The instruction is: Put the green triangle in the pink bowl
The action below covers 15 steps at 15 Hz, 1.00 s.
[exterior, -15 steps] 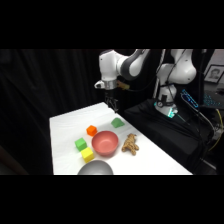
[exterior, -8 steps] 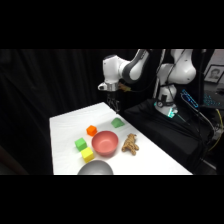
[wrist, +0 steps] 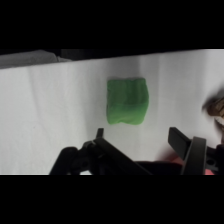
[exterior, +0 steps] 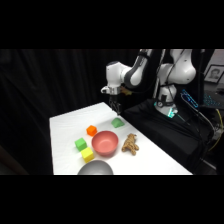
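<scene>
Hovering over the green triangle [wrist: 127, 100]
Hanging with claw [wrist: 145, 142] spread apart, wedge lying just beyond the fingertips, untouched on the bench [wrist: 50, 110].

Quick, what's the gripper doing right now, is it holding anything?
Gripper: open, holding nothing, fingers apart above the green triangle.

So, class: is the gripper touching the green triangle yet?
Apart. In the wrist view, bare white table shows between the green triangle and the open gripper, which hangs above it. The side view agrees: the gripper sits above the triangle.
</scene>
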Available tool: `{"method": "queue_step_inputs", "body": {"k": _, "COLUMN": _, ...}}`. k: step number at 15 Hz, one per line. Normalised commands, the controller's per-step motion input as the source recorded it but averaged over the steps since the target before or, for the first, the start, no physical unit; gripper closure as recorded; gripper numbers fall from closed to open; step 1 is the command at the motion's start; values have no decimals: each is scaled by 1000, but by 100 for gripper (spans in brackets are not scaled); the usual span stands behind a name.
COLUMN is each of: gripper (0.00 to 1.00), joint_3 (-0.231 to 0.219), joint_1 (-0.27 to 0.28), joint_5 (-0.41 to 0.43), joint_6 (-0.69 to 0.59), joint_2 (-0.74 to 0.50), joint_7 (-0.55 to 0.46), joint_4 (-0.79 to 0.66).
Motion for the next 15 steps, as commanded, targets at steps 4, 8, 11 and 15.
{"method": "queue_step_inputs", "body": {"k": 4, "gripper": 0, "joint_3": -15, "joint_1": -69, "joint_5": 78, "joint_6": 288, "joint_2": 109, "joint_7": -177, "joint_4": -71}}
{"method": "queue_step_inputs", "body": {"k": 8, "gripper": 0, "joint_3": 20, "joint_1": -74, "joint_5": 137, "joint_6": 254, "joint_2": 86, "joint_7": -217, "joint_4": -66}}
{"method": "queue_step_inputs", "body": {"k": 11, "gripper": 0, "joint_3": 75, "joint_1": -95, "joint_5": 229, "joint_6": 228, "joint_2": 66, "joint_7": -266, "joint_4": -62}}
{"method": "queue_step_inputs", "body": {"k": 15, "gripper": 0, "joint_3": 117, "joint_1": -105, "joint_5": 220, "joint_6": 235, "joint_2": 87, "joint_7": -234, "joint_4": -46}}
